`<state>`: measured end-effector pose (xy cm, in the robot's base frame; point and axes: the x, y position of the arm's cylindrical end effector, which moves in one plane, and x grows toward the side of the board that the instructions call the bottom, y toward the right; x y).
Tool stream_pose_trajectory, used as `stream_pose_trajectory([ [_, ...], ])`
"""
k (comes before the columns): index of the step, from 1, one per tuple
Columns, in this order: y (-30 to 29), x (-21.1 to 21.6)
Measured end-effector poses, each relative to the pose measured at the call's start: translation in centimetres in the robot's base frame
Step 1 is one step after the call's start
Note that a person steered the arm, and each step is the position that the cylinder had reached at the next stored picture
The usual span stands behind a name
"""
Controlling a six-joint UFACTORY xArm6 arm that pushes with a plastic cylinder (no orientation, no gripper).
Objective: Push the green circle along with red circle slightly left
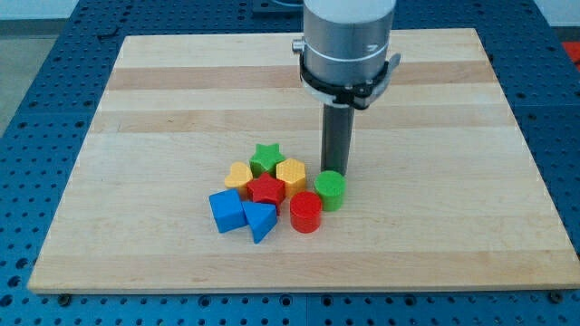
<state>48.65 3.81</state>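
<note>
Just below my tip (337, 171): one green circle (330, 190), a short upright cylinder, touching it. One red circle (305, 212) lower-left, beside green. Left of tip: one each green star (266, 157), yellow hexagon (291, 174), yellow heart (239, 174), red star (266, 190); two blue blocks (227, 211). Tip holds nothing.

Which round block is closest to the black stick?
The green circle. My tip sits right at its top edge, touching or nearly so. The red circle is the other round block, farther toward the view's bottom-left.
</note>
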Motion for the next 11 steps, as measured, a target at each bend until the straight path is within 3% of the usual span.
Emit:
stream_pose_trajectory([
  [5,6.7,2.8],
  [9,0.9,4.0],
  [11,3.1,5.4],
])
